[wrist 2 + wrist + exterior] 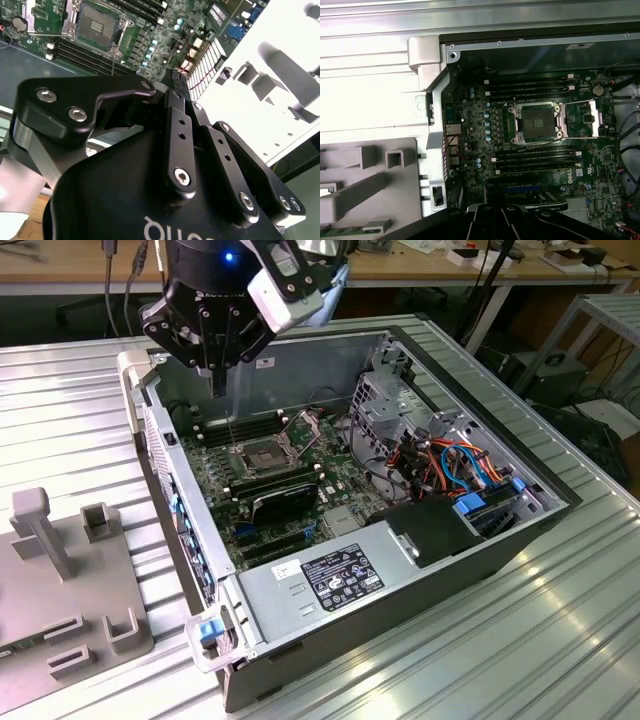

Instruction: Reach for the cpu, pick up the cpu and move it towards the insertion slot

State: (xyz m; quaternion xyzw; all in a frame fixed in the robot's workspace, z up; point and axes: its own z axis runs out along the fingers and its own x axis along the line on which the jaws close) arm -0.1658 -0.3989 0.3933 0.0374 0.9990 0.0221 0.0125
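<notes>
Over the open case (420, 585) the gripper (214, 378) hangs high, likely to clear its walls, fingers (177, 117) pressed together, cpu between them unconfirmed; bare insertion slot (262, 453) at its 5 o'clock, exterior view.

My gripper (214, 378) is black, and a small blue light (228, 255) shines above it at the top of the exterior view. The insertion slot (262, 453) has a shiny silver frame and a dark centre, on a green motherboard (335, 455). At centre right the cables (455, 462) are orange, blue and red. The table (560, 640) is silver with ribbed lines. The fixture (60, 585) at lower left is plain grey.
</notes>
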